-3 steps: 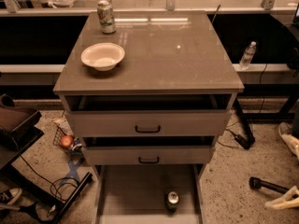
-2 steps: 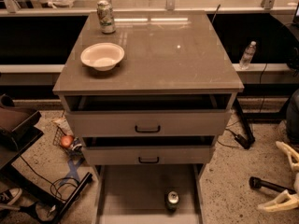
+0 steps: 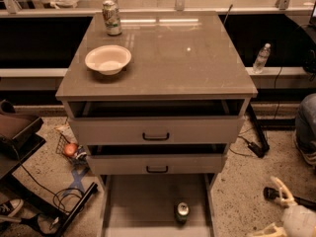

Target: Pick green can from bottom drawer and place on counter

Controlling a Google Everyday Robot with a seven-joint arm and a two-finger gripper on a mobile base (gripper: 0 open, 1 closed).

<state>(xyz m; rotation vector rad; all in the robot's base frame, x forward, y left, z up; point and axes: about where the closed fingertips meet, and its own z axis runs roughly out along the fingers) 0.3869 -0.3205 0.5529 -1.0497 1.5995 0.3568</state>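
The green can (image 3: 182,212) stands upright on the floor of the open bottom drawer (image 3: 138,206), near its front right. The counter (image 3: 173,58) is the glossy grey-brown top of the cabinet. My gripper (image 3: 264,206) is at the lower right of the view, over the speckled floor to the right of the bottom drawer and apart from the can. Its pale fingers (image 3: 281,191) are spread open with nothing between them.
A white bowl (image 3: 108,58) and a pale can with red marks (image 3: 112,18) stand on the counter's left side. The two upper drawers (image 3: 156,130) are slightly open. A water bottle (image 3: 261,58) stands on a ledge to the right. Cables and clutter (image 3: 69,152) lie on the floor at left.
My gripper has moved left and lower in the view, closer to the bottom drawer. The can and the drawers have not moved.
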